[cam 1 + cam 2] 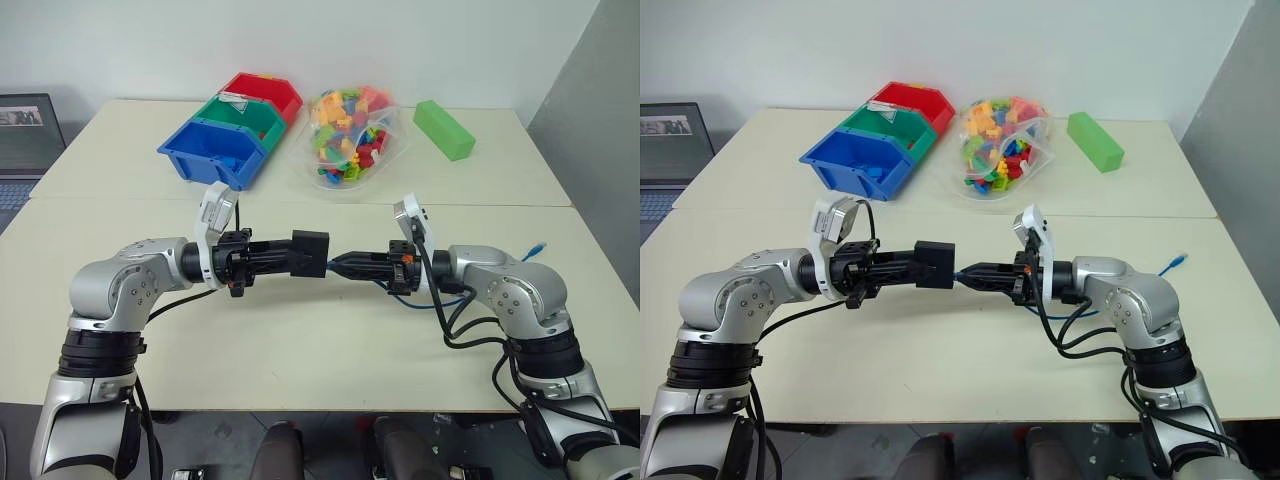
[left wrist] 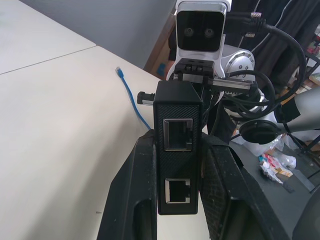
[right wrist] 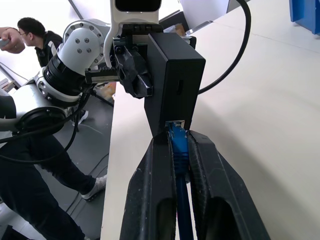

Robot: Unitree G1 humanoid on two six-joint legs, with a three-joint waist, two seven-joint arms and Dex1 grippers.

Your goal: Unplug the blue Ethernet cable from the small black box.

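Observation:
My left gripper (image 1: 292,258) is shut on the small black box (image 1: 311,251) and holds it level above the table, pointing right. In the left wrist view the box (image 2: 177,125) sits between the two fingers (image 2: 135,200), with two empty ports facing the camera. The blue Ethernet cable (image 3: 180,150) is plugged into the box's opposite side (image 3: 175,75). My right gripper (image 3: 178,137) is shut on the cable just behind the plug, pointing left at the box. The cable loops under my right arm (image 1: 410,295), and its free plug (image 1: 537,247) lies on the table at the right.
Blue (image 1: 215,152), green (image 1: 245,118) and red (image 1: 265,92) bins stand at the back of the table (image 1: 300,350). Beside them are a clear bag of coloured bricks (image 1: 350,135) and a green block (image 1: 443,129). A laptop (image 1: 25,140) sits far left. A person (image 3: 30,30) stands on the near side of the table.

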